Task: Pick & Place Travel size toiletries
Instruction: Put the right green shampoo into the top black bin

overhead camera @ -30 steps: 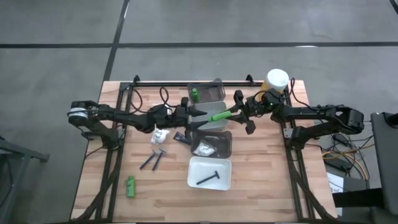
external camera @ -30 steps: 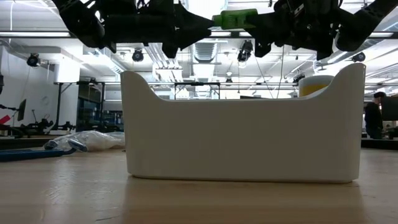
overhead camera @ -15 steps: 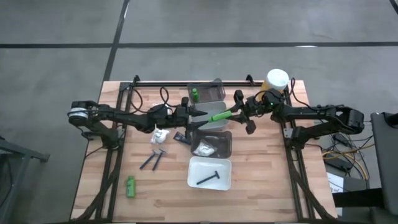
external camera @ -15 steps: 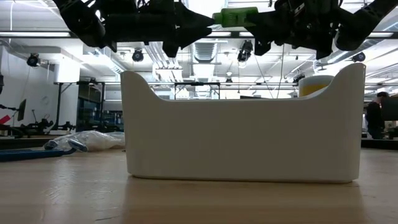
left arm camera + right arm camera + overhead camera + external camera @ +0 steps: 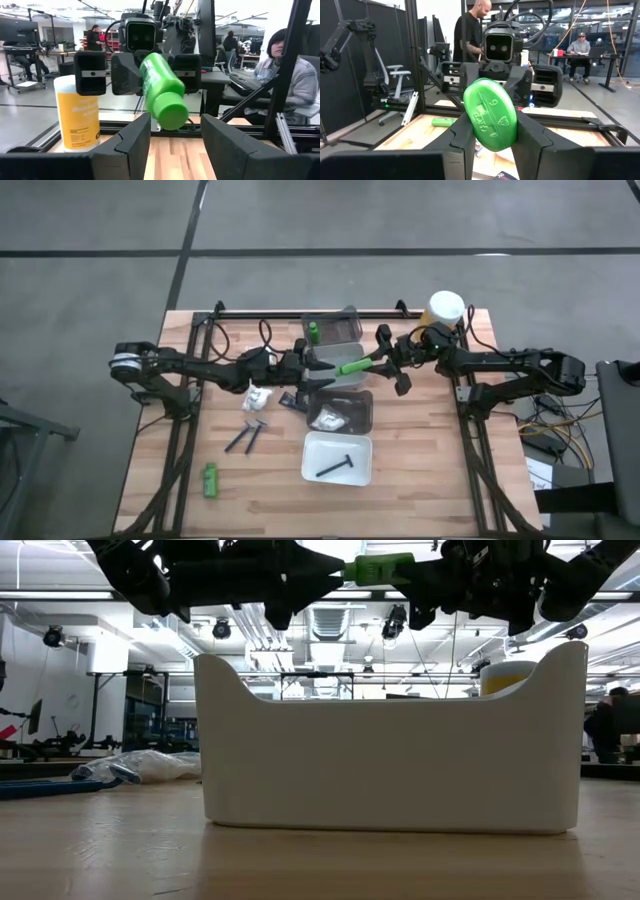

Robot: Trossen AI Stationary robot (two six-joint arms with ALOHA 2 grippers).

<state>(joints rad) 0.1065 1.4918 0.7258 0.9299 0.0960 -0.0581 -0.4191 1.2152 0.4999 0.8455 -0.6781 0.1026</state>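
Right fingers [image 5: 366, 364]: clamped on green bottle [image 5: 351, 367], above the trays.
Left fingers [image 5: 322, 368]: parted, empty, facing the bottle's cap.

Both arms [image 5: 200, 366] are black, thin and jointed, with black cables looping along them. Each wrist carries a boxy black camera [image 5: 139, 35] with two lenses.

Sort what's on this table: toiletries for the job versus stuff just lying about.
For the job:
- green bottle held in right gripper
- green bottle in far tray
- green bottle on table
- white packet
- dark razor sticks

Lying about:
- yellow container
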